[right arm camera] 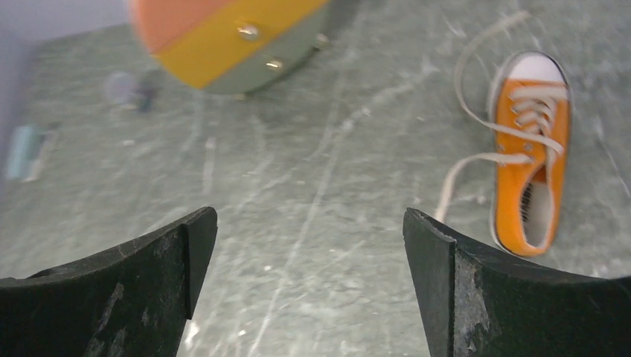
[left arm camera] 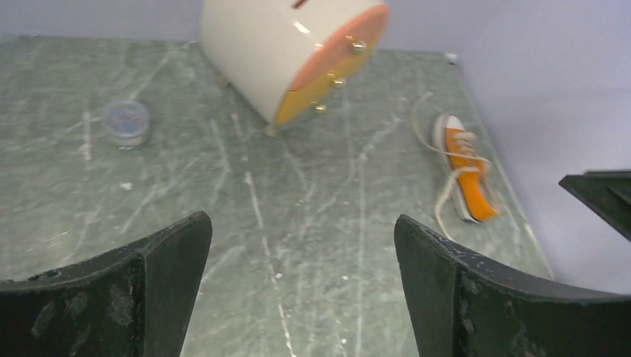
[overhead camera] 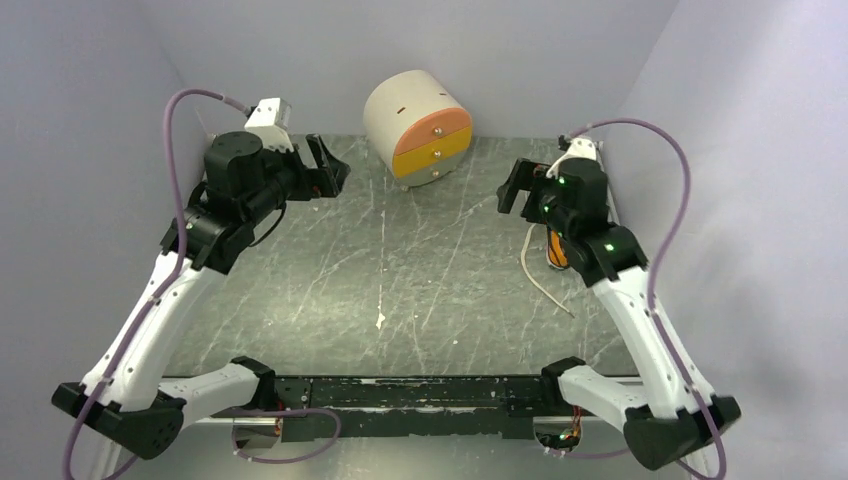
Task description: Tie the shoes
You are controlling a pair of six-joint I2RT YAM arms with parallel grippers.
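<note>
The small orange sneaker [right arm camera: 532, 175] with a white toe cap lies flat on the table near the right wall, its long white laces [right arm camera: 476, 160] loose and spread out. It also shows in the left wrist view [left arm camera: 469, 175]. In the top view only an orange sliver [overhead camera: 556, 250] shows beside the right arm, with a lace [overhead camera: 540, 278] trailing toward the front. My left gripper [overhead camera: 330, 165] is open and empty, held above the table at the back left [left arm camera: 301, 223]. My right gripper [overhead camera: 515, 185] is open and empty, above the table left of the shoe [right arm camera: 309, 216].
A round cream drawer box [overhead camera: 418, 127] with orange and yellow fronts stands at the back centre. A small round clear lid or dish [left arm camera: 126, 123] lies left of it. Grey walls close in the table on the left, back and right.
</note>
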